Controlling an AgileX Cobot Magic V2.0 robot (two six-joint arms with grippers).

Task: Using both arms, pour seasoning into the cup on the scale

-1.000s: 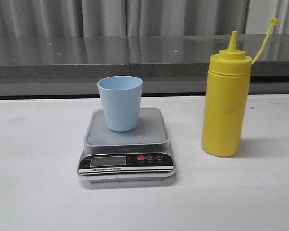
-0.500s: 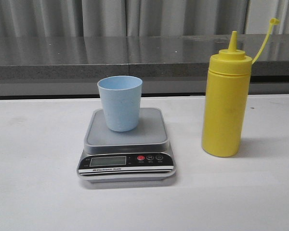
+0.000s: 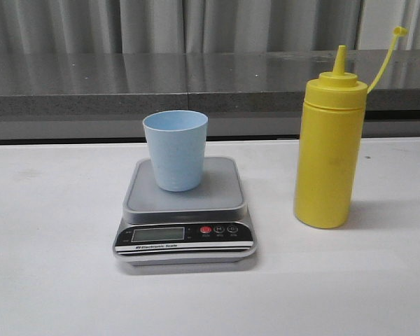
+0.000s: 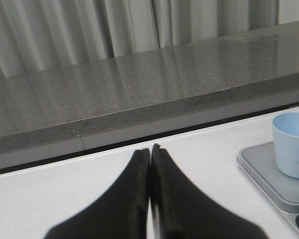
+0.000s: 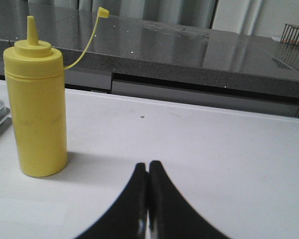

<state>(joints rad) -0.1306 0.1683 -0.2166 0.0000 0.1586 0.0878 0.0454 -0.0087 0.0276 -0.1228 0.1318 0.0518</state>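
cup (image 3: pixel 175 149) upright on scale (image 3: pixel 185 210) platform for weighing, off to one side ahead of left gripper (image 4: pixel 150 150); bottle (image 3: pixel 329 150) upright on table (image 3: pixel 49 266), cap off nozzle ready to pour, ahead and aside of right gripper (image 5: pixel 148 167); both grippers closed, empty, clear of items.

Seasoning bottle (image 3: pixel 330 150) solid bright yellow all over, nozzle, cap and tether same yellow. Cup (image 3: pixel 175 149) plain pale blue, no print. Scale (image 3: pixel 185 210) silver-grey platform, black front panel with grey-green LCD, one red button, white lettering strip below. Table (image 3: pixel 49 266) plain white. Counter (image 3: pixel 126 80) behind is dark grey speckled stone with a lighter grey edge; curtain (image 3: pixel 154 24) grey with vertical folds. Left gripper (image 4: pixel 150 154) and right gripper (image 5: pixel 148 169) fingers plain black.
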